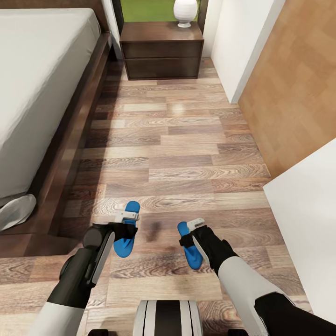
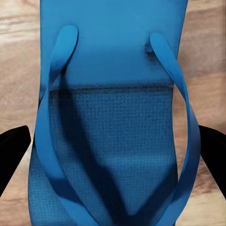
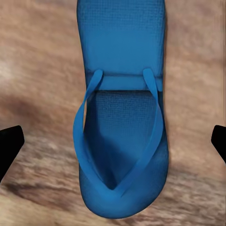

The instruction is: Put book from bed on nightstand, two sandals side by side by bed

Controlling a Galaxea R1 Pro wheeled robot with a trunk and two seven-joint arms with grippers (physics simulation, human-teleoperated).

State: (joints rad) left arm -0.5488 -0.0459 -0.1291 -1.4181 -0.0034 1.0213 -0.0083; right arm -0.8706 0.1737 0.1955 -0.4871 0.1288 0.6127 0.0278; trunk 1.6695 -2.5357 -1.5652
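- Sandals, both bright blue, were beside the bed, the right one on the wood-plank floor [image 1: 186,154], the left one held raised in the left gripper, set apart with bare floor between them.
- Left sandal [image 1: 127,235] was nearer the dark bed frame [image 1: 70,154]; right sandal [image 1: 189,249] lay further out, its toe angled slightly away.
- Left gripper [image 1: 122,223] was positioned directly above the left sandal. In the left wrist view the sandal [image 2: 113,122] spanned nearly the whole gap, with a dark fingertip at each side, just outside the straps. Jaws stood wide, holding the sandal.
- Right gripper [image 1: 190,231] was positioned above the right sandal. In the right wrist view the sandal [image 3: 123,127] sat centred, with the dark fingertips well clear on both sides. Jaws stood wide, holding nothing.
- Nightstand [image 1: 161,49], dark brown with two drawer fronts, stood at the head of the bed, against the window wall, carrying a white rounded lamp base [image 1: 185,11].
- White wall panels [image 1: 242,42] bounded the aisle on the side opposite the bed.
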